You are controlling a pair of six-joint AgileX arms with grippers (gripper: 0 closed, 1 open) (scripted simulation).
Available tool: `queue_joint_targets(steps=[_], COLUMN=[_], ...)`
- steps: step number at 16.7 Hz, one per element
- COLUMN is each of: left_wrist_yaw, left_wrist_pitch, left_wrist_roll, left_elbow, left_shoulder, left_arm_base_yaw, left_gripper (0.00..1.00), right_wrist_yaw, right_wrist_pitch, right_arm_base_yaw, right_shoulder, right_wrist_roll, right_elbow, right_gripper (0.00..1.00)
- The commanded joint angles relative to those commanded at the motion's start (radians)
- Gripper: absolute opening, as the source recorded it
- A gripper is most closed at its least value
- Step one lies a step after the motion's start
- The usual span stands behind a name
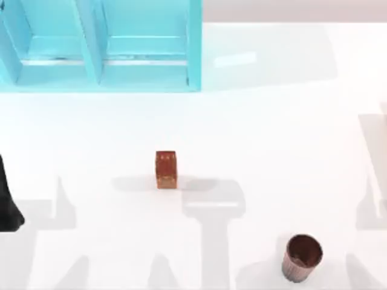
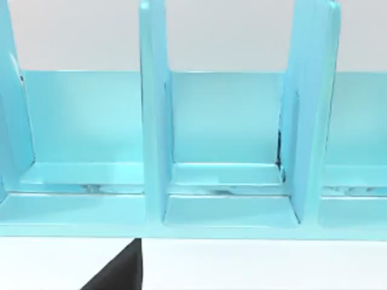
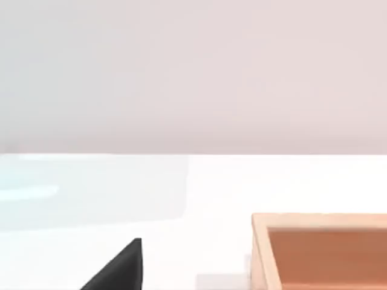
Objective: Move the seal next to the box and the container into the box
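The seal (image 1: 165, 170), a small rust-orange block with pale specks, stands near the middle of the white table. The container (image 1: 302, 258), a round ribbed brown cup, stands upright at the front right, far from the seal. In the right wrist view a tan open box (image 3: 260, 254) shows by one corner and part of its orange inside. My left arm (image 1: 7, 202) is a dark shape at the table's left edge, well away from the seal. A black piece of my left gripper (image 2: 118, 275) faces the blue shelf. A black piece of my right gripper (image 3: 118, 272) shows over the table beside the box.
A light blue shelf unit (image 1: 100, 66) with upright dividers (image 2: 154, 121) lies at the back left of the table. White tabletop stretches between the seal, the container and the shelf. Grey shadows of the arms fall across the front of the table.
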Motion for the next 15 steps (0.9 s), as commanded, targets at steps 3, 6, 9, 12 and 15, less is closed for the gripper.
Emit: queue_joint_targets(steps=[3,6,9,12,15], left_wrist_yaw=[0.000,0.000,0.000,0.000,0.000], left_wrist_pitch=[0.000,0.000,0.000,0.000,0.000], left_wrist_roll=[0.000,0.000,0.000,0.000,0.000], left_elbow=[0.000,0.000,0.000,0.000,0.000], left_shoulder=[0.000,0.000,0.000,0.000,0.000], left_arm_base_yaw=[0.000,0.000,0.000,0.000,0.000], left_gripper=[1.00,1.00,1.00,1.00,1.00], right_wrist_yaw=[-0.001,-0.016,-0.040,-0.067,-0.092], right_wrist_pitch=[-0.006,-0.071,-0.202,-0.380,-0.588], right_arm_base_yaw=[0.004,0.050,0.135,0.245,0.366], right_shoulder=[0.008,0.094,0.271,0.526,0.836], right_wrist_roll=[0.002,0.027,0.079,0.152,0.241], right_elbow=[0.008,0.094,0.276,0.554,0.912], right_gripper=[1.00,1.00,1.00,1.00,1.00])
